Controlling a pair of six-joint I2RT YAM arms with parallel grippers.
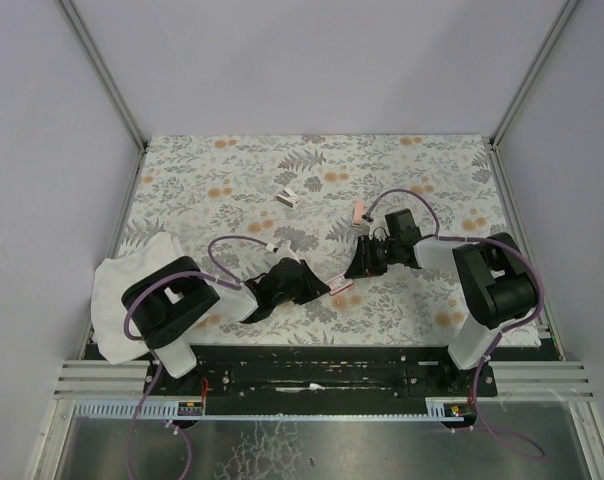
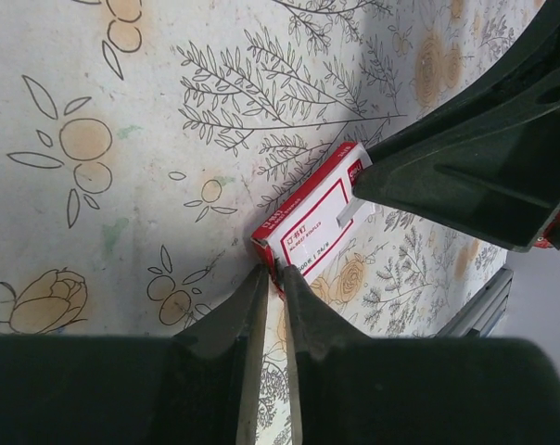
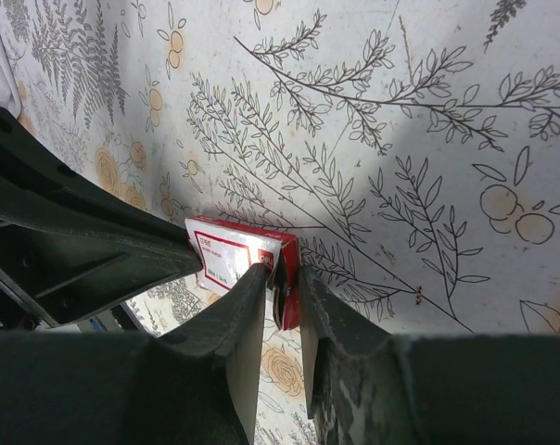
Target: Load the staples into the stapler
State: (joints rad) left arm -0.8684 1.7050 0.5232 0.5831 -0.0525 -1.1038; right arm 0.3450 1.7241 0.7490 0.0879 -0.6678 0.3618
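Top external: left pincer [image 1: 320, 287] seemingly overlaps staples box [image 1: 342, 291].

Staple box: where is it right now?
In the top view the staple box is near the front centre of the table, between the left claw and the right claw, each pinching one end.

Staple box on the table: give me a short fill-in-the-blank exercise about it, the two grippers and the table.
1. The staple box is mostly ____ in colour.
2. The left gripper and right gripper pinch its opposite ____.
3. The table cover carries a ____ print.
Missing words: red; ends; floral.
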